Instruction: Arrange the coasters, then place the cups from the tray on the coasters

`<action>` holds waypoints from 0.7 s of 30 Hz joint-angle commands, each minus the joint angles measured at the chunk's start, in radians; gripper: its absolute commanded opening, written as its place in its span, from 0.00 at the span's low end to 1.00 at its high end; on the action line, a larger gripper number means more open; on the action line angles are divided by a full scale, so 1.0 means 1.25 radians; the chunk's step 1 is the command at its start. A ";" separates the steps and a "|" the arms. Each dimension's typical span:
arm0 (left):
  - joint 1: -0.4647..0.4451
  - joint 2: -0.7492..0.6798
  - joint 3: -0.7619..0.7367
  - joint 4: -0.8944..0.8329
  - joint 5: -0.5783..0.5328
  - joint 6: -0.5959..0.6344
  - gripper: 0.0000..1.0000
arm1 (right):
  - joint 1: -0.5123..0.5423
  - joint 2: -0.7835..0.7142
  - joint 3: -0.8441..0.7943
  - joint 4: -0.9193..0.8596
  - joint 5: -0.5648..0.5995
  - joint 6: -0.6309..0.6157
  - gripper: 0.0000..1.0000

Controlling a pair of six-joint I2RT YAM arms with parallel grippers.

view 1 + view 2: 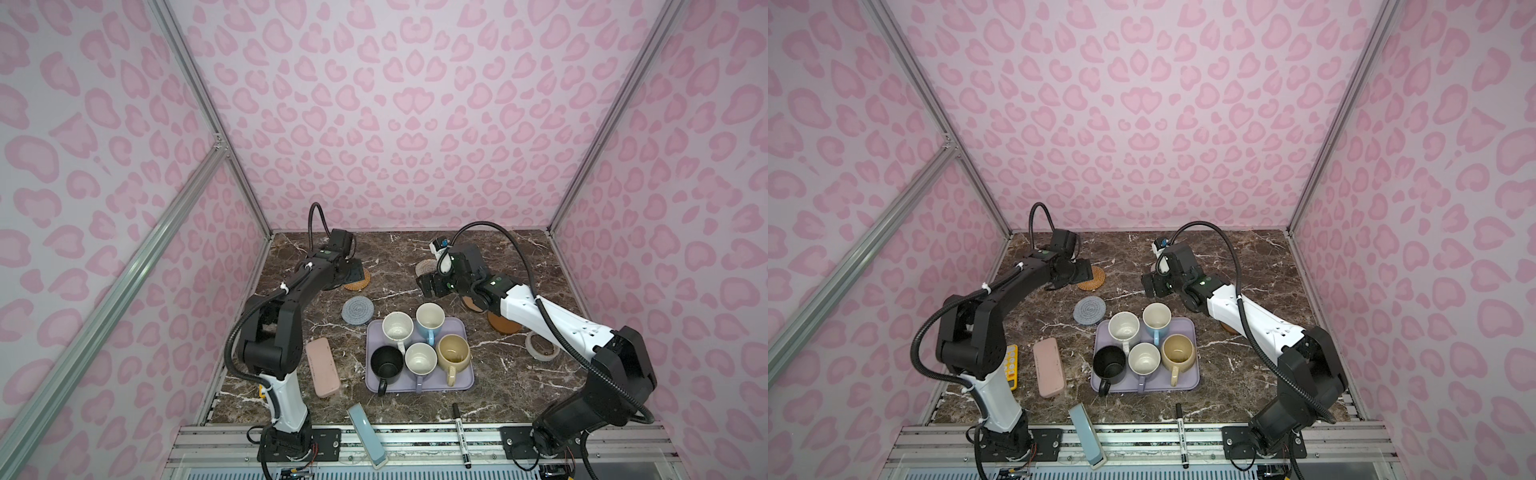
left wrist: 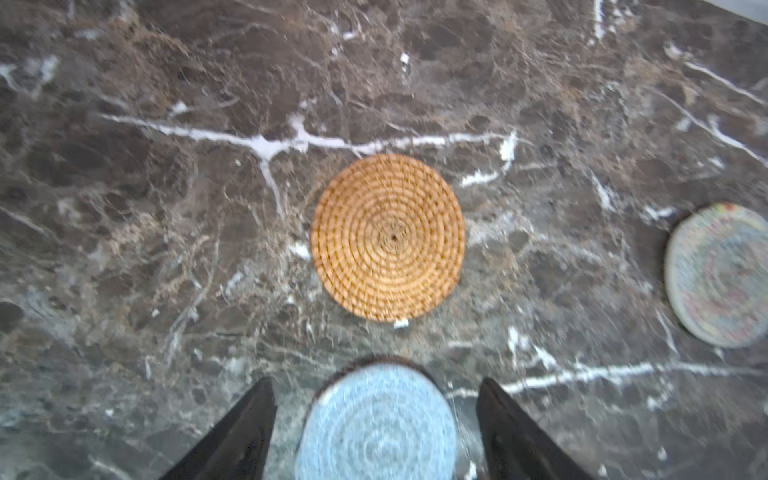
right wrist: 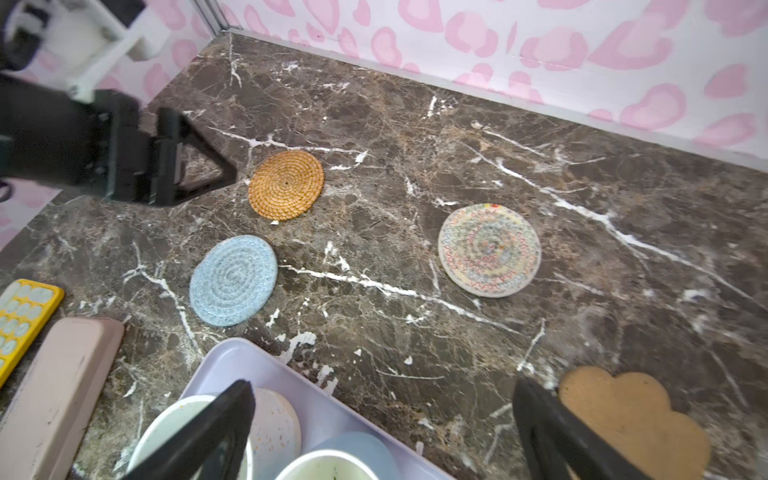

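Observation:
Five coasters lie on the marble, among them orange rattan, grey-blue woven and cream woven. The tan paw-shaped one and the brown disc lie partly under my right arm. The lavender tray holds the cups: cream-white, light blue, black, lavender and yellow. My left gripper hangs open and empty by the rattan coaster. My right gripper is open above the tray's far edge, holding nothing.
A pink oblong case lies left of the tray, with a yellow keypad further left. A clear tape ring sits under my right arm. A black marker and a pale blue bar lie across the front edge.

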 commanded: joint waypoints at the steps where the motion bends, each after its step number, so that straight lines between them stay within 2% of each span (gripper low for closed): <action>1: -0.003 -0.092 -0.111 0.075 0.125 -0.012 0.78 | -0.027 -0.011 0.006 -0.071 0.033 -0.034 0.99; 5: -0.016 -0.144 -0.213 0.095 0.104 -0.013 0.72 | -0.067 -0.022 -0.010 -0.088 0.008 -0.045 0.99; 6: -0.018 -0.146 -0.231 0.096 0.093 -0.010 0.63 | -0.073 -0.025 -0.018 -0.087 0.006 -0.046 0.99; 7: -0.019 -0.147 -0.245 0.097 0.092 -0.010 0.59 | -0.077 -0.027 -0.023 -0.089 0.005 -0.045 0.99; 11: -0.026 -0.143 -0.301 0.173 0.129 -0.025 0.59 | -0.079 -0.025 -0.046 -0.076 0.001 -0.044 0.99; 15: -0.044 -0.088 -0.266 0.167 0.106 -0.016 0.57 | -0.080 -0.010 -0.040 -0.086 -0.014 -0.040 0.99; 17: -0.054 -0.067 -0.252 0.159 0.080 -0.022 0.53 | -0.079 -0.009 -0.046 -0.083 -0.016 -0.039 0.99; 21: -0.068 -0.024 -0.232 0.158 0.077 -0.031 0.53 | -0.080 -0.005 -0.055 -0.083 -0.004 -0.042 0.99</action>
